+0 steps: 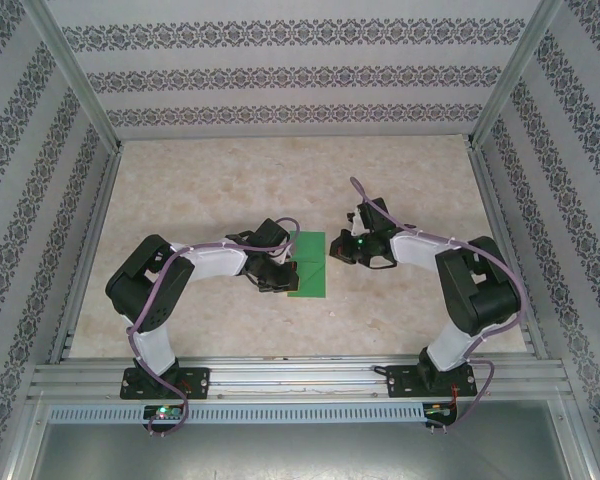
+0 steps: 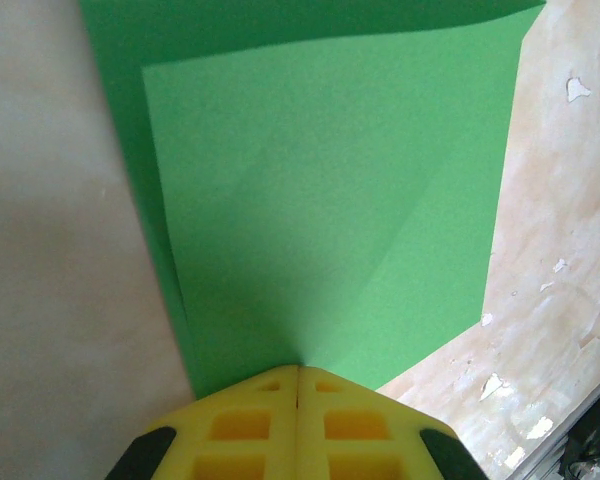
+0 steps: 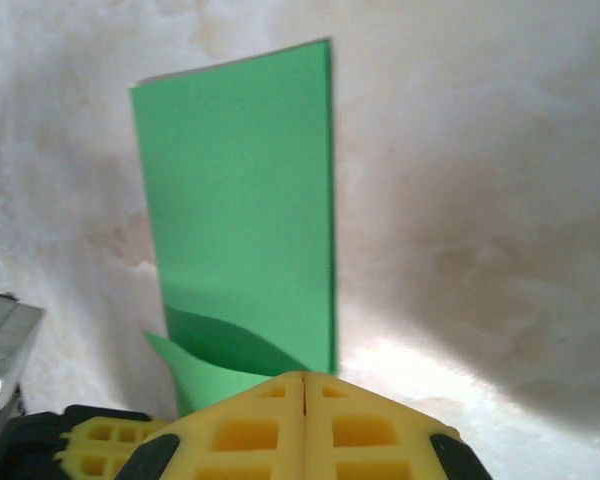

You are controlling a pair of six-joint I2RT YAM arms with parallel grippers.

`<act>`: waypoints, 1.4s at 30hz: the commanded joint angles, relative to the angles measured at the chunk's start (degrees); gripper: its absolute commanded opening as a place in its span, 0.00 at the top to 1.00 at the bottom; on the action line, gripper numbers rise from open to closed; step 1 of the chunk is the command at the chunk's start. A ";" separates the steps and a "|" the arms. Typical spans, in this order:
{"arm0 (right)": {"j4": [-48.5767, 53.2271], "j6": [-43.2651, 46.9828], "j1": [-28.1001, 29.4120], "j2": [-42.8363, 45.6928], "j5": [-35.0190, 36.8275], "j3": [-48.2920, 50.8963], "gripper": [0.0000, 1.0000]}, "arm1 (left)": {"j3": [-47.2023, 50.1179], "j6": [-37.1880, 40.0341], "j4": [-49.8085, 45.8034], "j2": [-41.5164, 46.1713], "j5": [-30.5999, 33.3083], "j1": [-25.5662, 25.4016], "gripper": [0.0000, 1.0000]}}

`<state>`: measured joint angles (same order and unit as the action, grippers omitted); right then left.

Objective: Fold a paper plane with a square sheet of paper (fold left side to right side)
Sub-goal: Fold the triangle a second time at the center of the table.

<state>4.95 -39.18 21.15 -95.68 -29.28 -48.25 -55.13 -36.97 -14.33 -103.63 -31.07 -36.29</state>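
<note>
From the top camera I see the square sheet of paper (image 1: 310,268) lying on the table (image 1: 220,190), in the middle, between my two arms. Here it looks like a tall thin shape, folded over on itself. The left gripper (image 1: 278,275) sits at the paper's left edge. The right gripper (image 1: 348,247) is just beside the paper's top right corner.

In the left wrist camera, the yellow fingers (image 2: 240,425) are pressed tight together. The green paper runs right up to their tips. It has a top layer lying over a darker bottom layer. I cannot tell if the tips nip the paper or just rest on it.

In the right wrist camera, the yellow fingers (image 3: 360,430) are squeezed together too, and I can see nothing between them. The paper lies flat in front of them, and one near corner curls up by the tips.
</note>
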 commanded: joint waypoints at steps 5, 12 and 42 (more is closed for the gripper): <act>-5.77 -4.71 4.86 -1.04 -2.78 2.04 1.00 | 2.06 -0.73 -5.36 -3.37 3.88 0.51 1.00; -9.43 -6.99 7.27 -5.82 -3.95 0.27 1.00 | 1.75 -0.64 -5.45 -3.43 3.78 0.52 1.00; -2.75 -5.76 6.89 -9.23 -0.17 1.97 1.00 | -6.73 -3.46 -3.96 -1.48 -2.68 -0.36 0.99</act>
<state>-2.44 -45.28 28.27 -102.91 -31.99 -47.13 -60.25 -39.55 -18.13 -103.77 -32.88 -36.38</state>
